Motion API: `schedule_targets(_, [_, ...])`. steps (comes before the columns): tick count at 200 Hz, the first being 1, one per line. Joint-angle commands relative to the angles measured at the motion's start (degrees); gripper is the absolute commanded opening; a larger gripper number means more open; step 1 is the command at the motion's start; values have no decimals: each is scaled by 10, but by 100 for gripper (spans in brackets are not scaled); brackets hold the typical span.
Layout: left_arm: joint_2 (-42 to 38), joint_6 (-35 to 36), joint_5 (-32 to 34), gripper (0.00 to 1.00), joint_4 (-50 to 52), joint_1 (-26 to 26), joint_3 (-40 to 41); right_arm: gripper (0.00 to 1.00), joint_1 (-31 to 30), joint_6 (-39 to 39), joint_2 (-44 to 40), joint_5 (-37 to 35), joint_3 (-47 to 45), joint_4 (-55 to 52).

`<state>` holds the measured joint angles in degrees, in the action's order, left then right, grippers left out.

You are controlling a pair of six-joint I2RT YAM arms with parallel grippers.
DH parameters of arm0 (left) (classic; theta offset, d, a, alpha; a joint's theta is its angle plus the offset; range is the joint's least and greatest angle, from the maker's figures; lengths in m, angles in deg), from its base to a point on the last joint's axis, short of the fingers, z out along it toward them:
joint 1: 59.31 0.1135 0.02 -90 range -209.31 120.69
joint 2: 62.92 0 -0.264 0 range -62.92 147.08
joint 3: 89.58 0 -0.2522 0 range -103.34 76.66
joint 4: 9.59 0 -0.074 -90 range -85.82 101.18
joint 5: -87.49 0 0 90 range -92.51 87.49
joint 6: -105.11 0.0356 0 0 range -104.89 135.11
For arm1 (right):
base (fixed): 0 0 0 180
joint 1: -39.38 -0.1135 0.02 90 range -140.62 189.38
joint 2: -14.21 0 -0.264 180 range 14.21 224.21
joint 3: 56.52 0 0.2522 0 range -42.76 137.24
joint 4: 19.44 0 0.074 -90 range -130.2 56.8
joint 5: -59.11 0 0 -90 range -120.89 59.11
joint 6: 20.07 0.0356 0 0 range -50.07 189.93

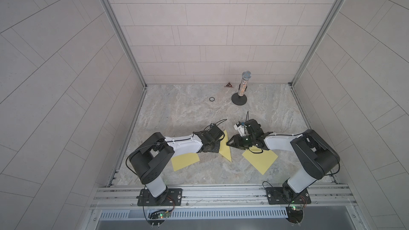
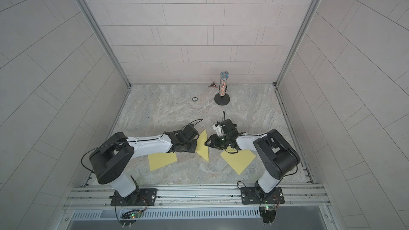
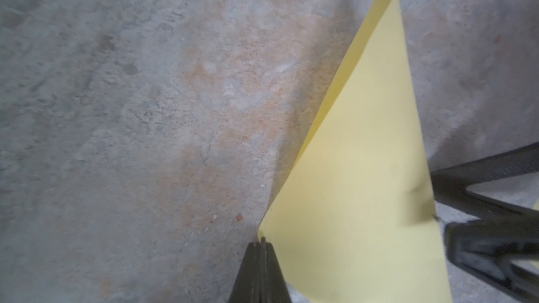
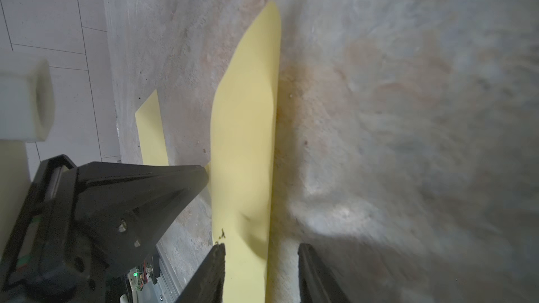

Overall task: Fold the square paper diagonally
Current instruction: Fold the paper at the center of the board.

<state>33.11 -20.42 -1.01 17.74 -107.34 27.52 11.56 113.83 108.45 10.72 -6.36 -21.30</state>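
The square paper (image 1: 226, 149) is pale yellow and lies between the two arms, loosely doubled over into a narrow triangle (image 2: 204, 148). In the left wrist view its upper layer (image 3: 364, 185) curves up off the marble. My left gripper (image 3: 260, 241) is shut, tips at the paper's near corner, pinching it. The right wrist view shows that tip (image 4: 201, 173) meeting the paper's edge (image 4: 245, 141). My right gripper (image 4: 261, 253) is open on the paper's opposite side. One long edge of the paper runs between its fingers (image 4: 217, 260), untouched.
Two flat yellow sheets lie on the marble, one under the left arm (image 1: 184, 161) and one by the right arm (image 1: 260, 158). A microphone on a round stand (image 1: 242, 89), a small triangle (image 1: 228, 85) and a ring (image 1: 211, 99) sit at the back. Tiled walls enclose the table.
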Motion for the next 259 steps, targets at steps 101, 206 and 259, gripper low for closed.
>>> schedule_targets(101, [4,1,14,0,46,0,23,35,22,103,181,29,51,269])
schedule_targets(206, [5,-1,16,0,48,-1,21,22,36,101,195,53,52,290])
schedule_targets(259, [5,-1,18,0,50,0,21,48,36,84,147,49,4,264])
